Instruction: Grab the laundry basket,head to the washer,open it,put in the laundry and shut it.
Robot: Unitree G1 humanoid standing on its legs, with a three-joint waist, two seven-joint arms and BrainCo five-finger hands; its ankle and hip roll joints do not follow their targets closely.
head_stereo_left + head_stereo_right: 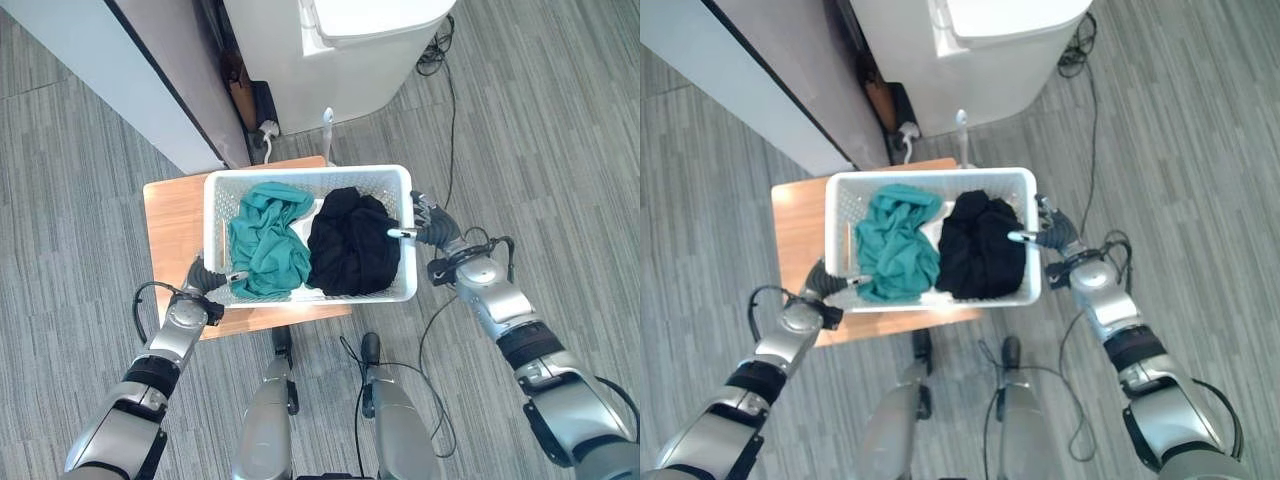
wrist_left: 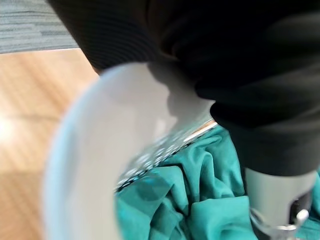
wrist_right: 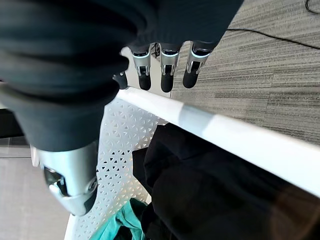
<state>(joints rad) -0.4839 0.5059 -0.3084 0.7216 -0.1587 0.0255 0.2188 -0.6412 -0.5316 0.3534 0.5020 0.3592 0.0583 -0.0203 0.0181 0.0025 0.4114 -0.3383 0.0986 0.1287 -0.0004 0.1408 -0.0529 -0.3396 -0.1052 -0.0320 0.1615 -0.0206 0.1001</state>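
A white perforated laundry basket rests on a small wooden table. Inside it a crumpled teal cloth lies on the left and a black cloth on the right. My left hand is open around the basket's near left corner, its thumb over the rim above the teal cloth. My right hand is open astride the right rim, with the thumb inside by the black cloth and the fingers outside.
A white washer stands on the grey carpet just beyond the table. A grey and white panel rises at the back left. Thin cables trail over the floor to the right.
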